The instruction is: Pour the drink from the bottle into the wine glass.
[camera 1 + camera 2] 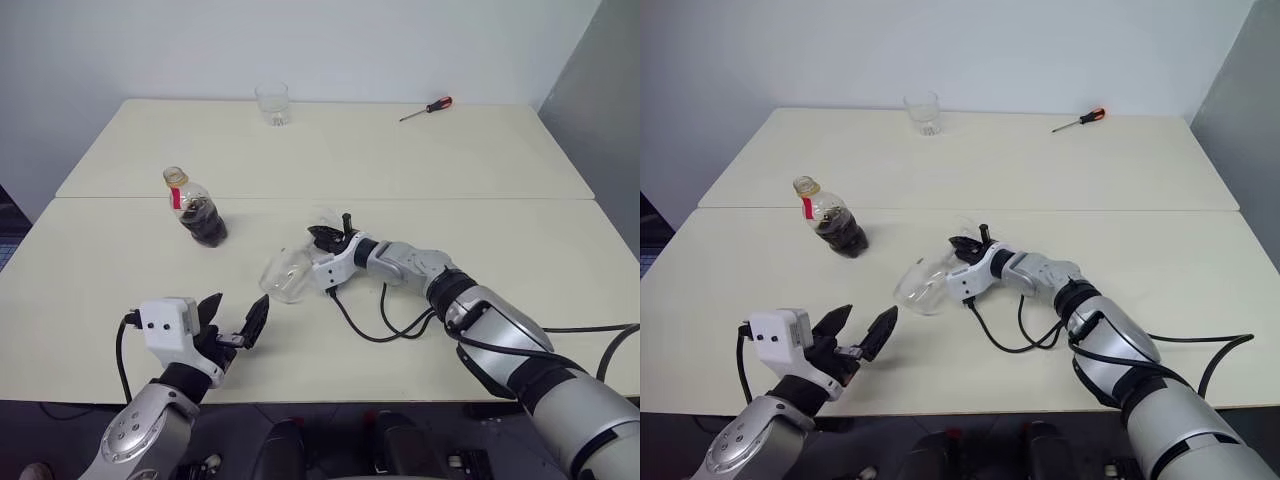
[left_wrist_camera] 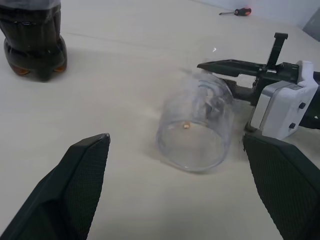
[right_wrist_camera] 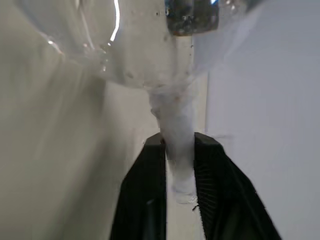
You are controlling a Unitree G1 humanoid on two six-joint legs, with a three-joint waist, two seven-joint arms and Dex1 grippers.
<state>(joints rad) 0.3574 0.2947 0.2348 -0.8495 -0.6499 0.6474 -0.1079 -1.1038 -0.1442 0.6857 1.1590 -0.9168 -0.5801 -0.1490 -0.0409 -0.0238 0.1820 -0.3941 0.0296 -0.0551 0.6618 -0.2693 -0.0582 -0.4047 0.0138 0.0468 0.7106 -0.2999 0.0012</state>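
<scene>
Wine glass [image 1: 290, 275] on side, mouth toward left claw [image 1: 234, 325]

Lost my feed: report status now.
Right hand shut on wine glass stem, glass lying sideways. Left hand open, empty. Bottle upright, untouched.

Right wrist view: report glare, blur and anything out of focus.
Right wrist view: the wine glass bowl is close and soft, with a bright glare streak, while its stem between the right gripper fingers is sharper. Left wrist view: the glass looks hazy, and the bottle is cropped at the edge.
</scene>
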